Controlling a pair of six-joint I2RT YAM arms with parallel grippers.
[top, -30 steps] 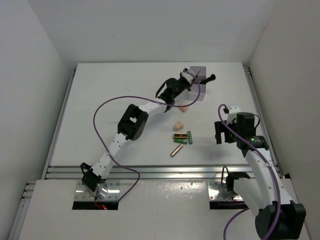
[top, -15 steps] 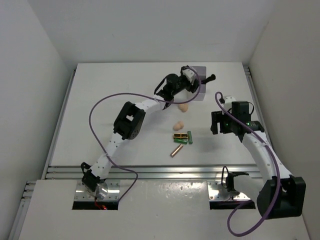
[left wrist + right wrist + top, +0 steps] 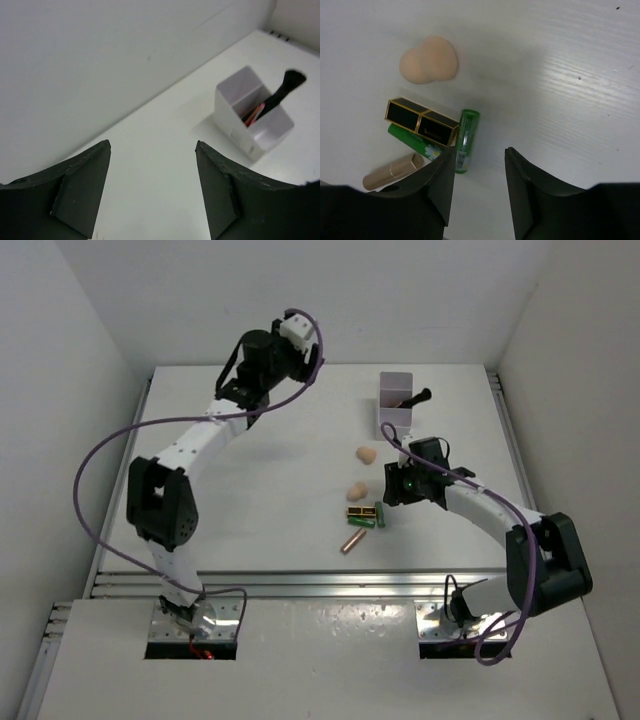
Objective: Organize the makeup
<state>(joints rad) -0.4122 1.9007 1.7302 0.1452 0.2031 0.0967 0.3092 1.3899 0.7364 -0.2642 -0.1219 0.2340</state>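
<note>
Right wrist view: right jaws closing, empty, over green tube (image 3: 466, 140); gold-black tube (image 3: 421, 119), copper tube (image 3: 392, 171), peach sponge (image 3: 429, 65) grouped mid-worktop (image 3: 570, 75). Left jaws spread, empty, raised near back wall; brush (image 3: 282, 90), pencils (image 3: 254, 112) stood in white box (image 3: 235, 112).

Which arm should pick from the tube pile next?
Right. The right arm has its jaws closing over the green tube beside the gold-black tube. The left arm is up near the back wall, far from the pile, looking toward the white box.
</note>
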